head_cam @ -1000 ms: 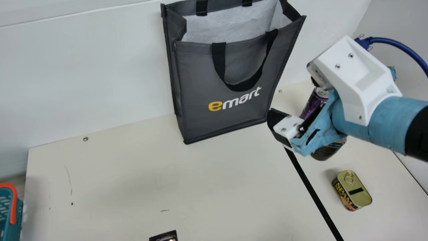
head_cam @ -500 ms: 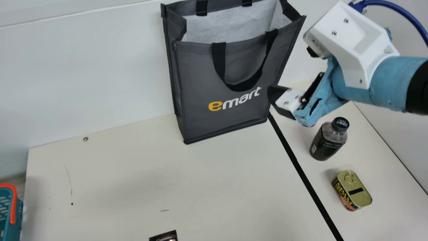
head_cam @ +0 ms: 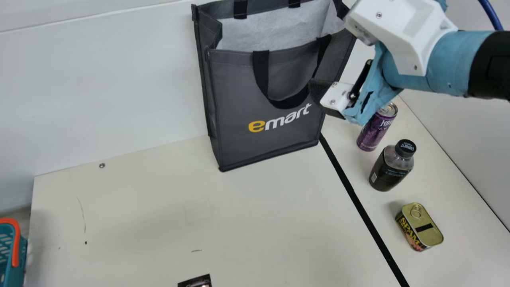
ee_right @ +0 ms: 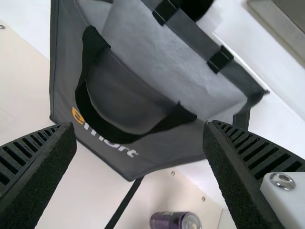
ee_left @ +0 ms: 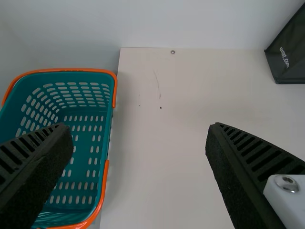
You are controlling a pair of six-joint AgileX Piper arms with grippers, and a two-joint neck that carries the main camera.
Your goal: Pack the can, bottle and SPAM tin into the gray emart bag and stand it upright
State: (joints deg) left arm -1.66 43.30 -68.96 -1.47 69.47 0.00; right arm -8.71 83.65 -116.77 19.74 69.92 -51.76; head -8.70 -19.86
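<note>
Three goods stand on our cream desk [head_cam: 151, 215] in the main view: one can [head_cam: 374, 133] and one bottle [head_cam: 389, 171] at three o'clock, one SPAM tin [head_cam: 422, 227] at four. One gray emart bag [head_cam: 239, 87] stands upright at twelve, partly covered by our right gripper [head_cam: 336, 97] at two. Both grippers' jaws gape wide, unladen, our left gripper [ee_left: 139, 128] included. One teal basket [head_cam: 14, 259] sits at eight; behind, a white wall [head_cam: 103, 83].
</note>
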